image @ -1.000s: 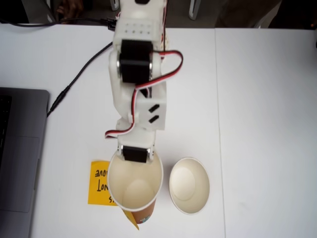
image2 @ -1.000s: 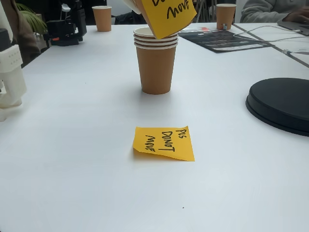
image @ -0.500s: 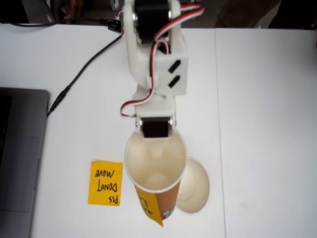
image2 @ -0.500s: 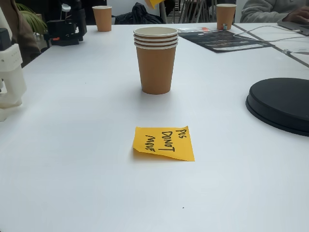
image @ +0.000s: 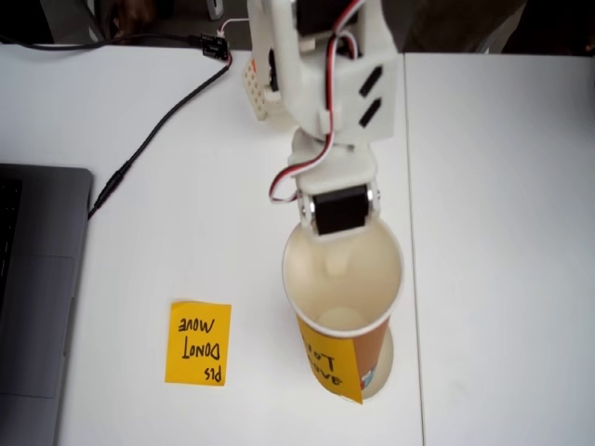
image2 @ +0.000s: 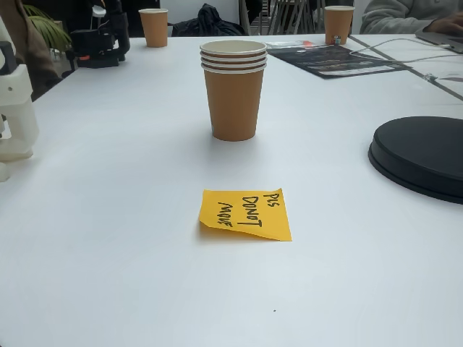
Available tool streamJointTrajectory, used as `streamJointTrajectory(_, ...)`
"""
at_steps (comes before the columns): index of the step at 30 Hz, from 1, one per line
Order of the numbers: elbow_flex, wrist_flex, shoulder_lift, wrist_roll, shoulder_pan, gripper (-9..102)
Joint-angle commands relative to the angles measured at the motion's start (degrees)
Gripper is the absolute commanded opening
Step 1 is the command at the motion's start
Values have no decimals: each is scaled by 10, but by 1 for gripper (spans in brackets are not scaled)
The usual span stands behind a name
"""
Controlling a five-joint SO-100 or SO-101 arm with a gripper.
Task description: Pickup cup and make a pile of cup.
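Note:
In a fixed view from above, my gripper (image: 340,232) is shut on the back rim of a paper cup (image: 342,279), cream inside and orange-brown outside, held up in the air. An orange note sticks to its side (image: 333,364). The lifted cup hangs over a second cup standing on the table; a sliver of that cup's white rim (image: 389,360) peeks out at the right. In a low fixed view, the standing cup (image2: 233,94) is upright and shows four stacked rims.
An orange sticky note with handwriting (image: 198,342) (image2: 246,214) lies flat on the white table. A laptop (image: 37,288) and a black cable (image: 149,139) sit at the left. A black disc (image2: 423,155), the white arm base (image2: 16,108) and far cups (image2: 153,27) surround the area.
My gripper has carried the lifted cup to the right, from above the sticky note to above the standing cup, now nearly covering it. In the low view it rose out of the top edge.

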Motion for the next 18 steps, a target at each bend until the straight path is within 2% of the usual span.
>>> streamJointTrajectory(1, -49, 4, 36, 5, -21, -7)
streamJointTrajectory(18, -48, 3, -14, 5, -54, -7)
